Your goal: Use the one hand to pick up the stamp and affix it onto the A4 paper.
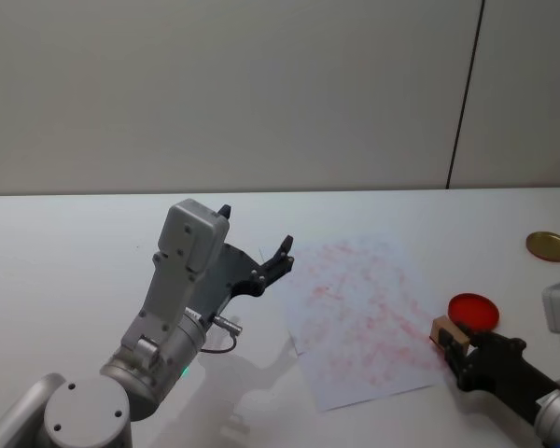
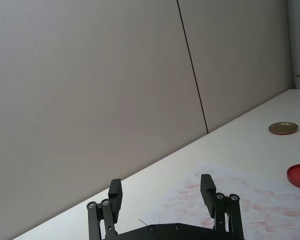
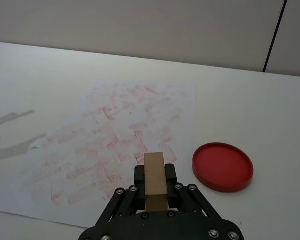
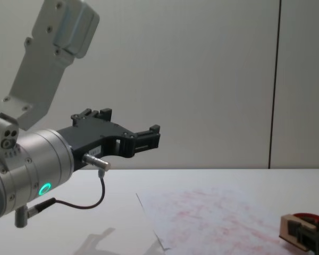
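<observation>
Stamp (image 3: 155, 181) sits in right claw (image 3: 155, 174) at A4 paper (image 1: 364, 308) edge, left claw (image 1: 255, 227) aloft.

1. Left arm (image 1: 182, 252): silver-grey rounded housings, a green ring light (image 4: 44, 188), a thin black cable (image 4: 80, 207).
2. Left gripper (image 2: 161, 186): black, blocky fingers (image 2: 115, 192), small silver screws (image 2: 152, 228).
3. Right gripper (image 3: 154, 175): black linkages, round screw heads.

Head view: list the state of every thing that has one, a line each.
left tool: open, empty, raised.
right tool: shut on the stamp.
stamp: gripped, at the paper's right edge.
A4 paper: flat, covered in red marks.
ink pad: uncovered, beside the paper.
</observation>
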{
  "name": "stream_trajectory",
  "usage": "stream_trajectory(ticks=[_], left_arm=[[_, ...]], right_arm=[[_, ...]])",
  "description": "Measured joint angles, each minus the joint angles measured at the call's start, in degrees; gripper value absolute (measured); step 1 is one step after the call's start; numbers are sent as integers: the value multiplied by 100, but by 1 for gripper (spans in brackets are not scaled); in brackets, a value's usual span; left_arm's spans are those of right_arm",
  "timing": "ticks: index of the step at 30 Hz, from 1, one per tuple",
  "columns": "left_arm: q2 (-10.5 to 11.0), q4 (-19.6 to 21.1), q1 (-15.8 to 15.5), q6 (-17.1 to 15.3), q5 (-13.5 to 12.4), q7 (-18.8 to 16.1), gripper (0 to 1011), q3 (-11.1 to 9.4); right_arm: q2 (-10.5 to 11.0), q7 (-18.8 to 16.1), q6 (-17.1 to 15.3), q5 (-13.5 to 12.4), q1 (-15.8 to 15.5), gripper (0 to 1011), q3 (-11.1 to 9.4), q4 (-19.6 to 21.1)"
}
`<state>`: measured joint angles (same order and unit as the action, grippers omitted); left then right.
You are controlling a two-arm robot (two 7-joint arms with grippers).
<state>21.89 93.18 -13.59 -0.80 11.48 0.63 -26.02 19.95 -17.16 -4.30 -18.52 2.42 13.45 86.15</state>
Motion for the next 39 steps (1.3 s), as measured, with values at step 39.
stream_trajectory(ticks=[39], left_arm=[[0, 0, 0, 0, 0, 0, 993, 0]], right_arm=[[-18, -85, -295, -25, 97, 220, -4, -72]])
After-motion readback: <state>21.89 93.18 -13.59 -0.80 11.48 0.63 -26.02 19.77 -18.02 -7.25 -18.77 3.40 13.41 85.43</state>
